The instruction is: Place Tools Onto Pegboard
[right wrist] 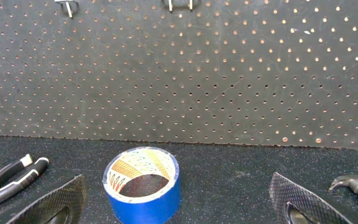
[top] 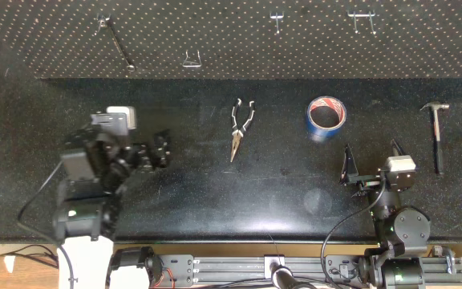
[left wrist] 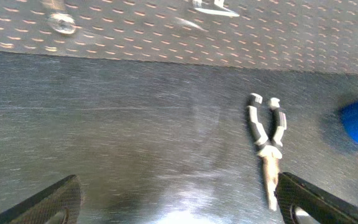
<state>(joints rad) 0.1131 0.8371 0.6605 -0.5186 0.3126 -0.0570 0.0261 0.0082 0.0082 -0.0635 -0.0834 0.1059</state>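
Closest to my left wrist cam are the left fingers [left wrist: 55, 202], spread wide apart with nothing between them, the pliers on the bench ahead toward the right finger. Same story on the other side: the right fingers [right wrist: 300, 199] are spread open and empty, facing the pegboard [right wrist: 229, 74].

Count on the bench:
- One pair of pliers [top: 241, 128] near the middle, handles toward the board.
- One roll of blue tape [top: 326, 117] to the right of them, hole facing up.
- One hammer [top: 435, 132] far right, head toward the board.

All three sit well apart from each other. On the pegboard I count one wrench [top: 119, 42] hanging tilted at the upper left, plus three other hooks [top: 191, 59].

Pose-wise, the left arm is folded up at the bench's left side, with the pliers off to its right. The right arm is tucked low near its base, and the tape sits straight ahead between its fingers and the board.
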